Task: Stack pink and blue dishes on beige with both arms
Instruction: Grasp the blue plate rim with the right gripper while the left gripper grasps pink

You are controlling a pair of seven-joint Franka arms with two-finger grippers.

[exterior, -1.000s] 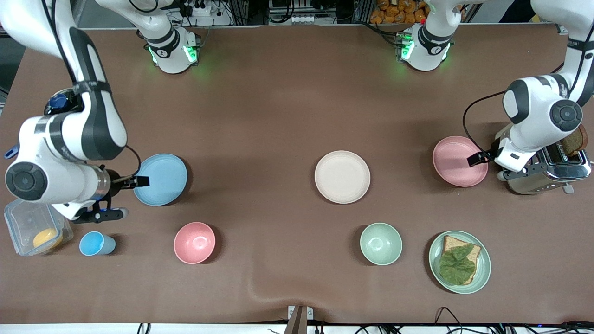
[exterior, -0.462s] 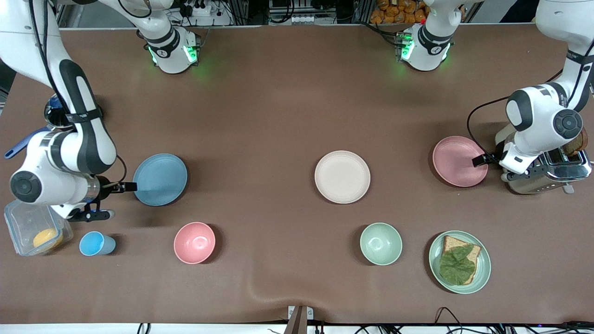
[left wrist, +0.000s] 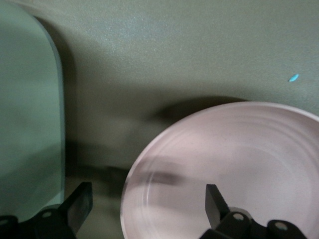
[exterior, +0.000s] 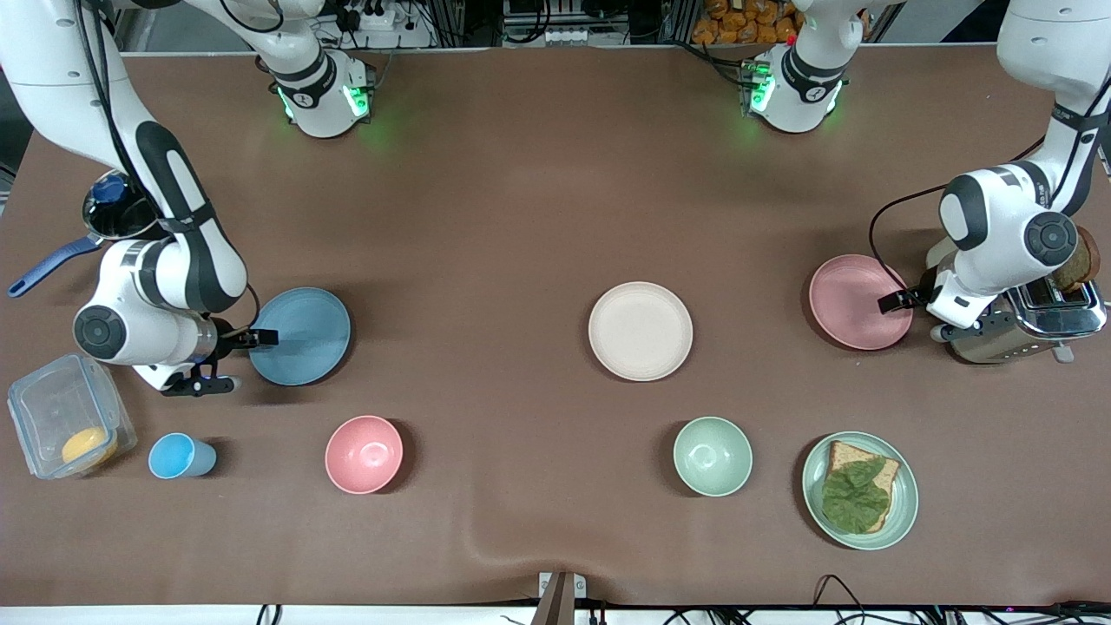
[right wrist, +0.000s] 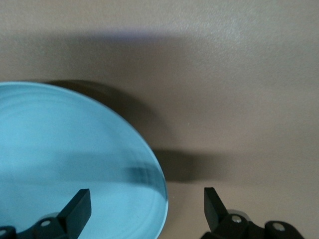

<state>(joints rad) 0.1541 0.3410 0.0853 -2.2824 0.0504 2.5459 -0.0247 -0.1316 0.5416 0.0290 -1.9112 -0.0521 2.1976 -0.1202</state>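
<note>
The light blue plate lies toward the right arm's end of the table. My right gripper is low at its rim, open; in the right wrist view one finger is over the blue plate and the other over bare table, so the right gripper straddles the rim. The pale pink plate lies toward the left arm's end. My left gripper is at its rim beside the toaster, open, and the left gripper straddles the rim of the pink plate. The beige plate lies bare between them.
Nearer the camera stand a blue cup, a pink bowl, a green bowl and a green plate with bread and a leaf. A toaster stands close beside the pink plate. A clear box and a blue-handled pan are near the right arm.
My right gripper drew back off the blue plate's rim, then came over it again while the arm shifted. My left gripper came down and a little sideways at the pink plate's rim. No plate has moved.
</note>
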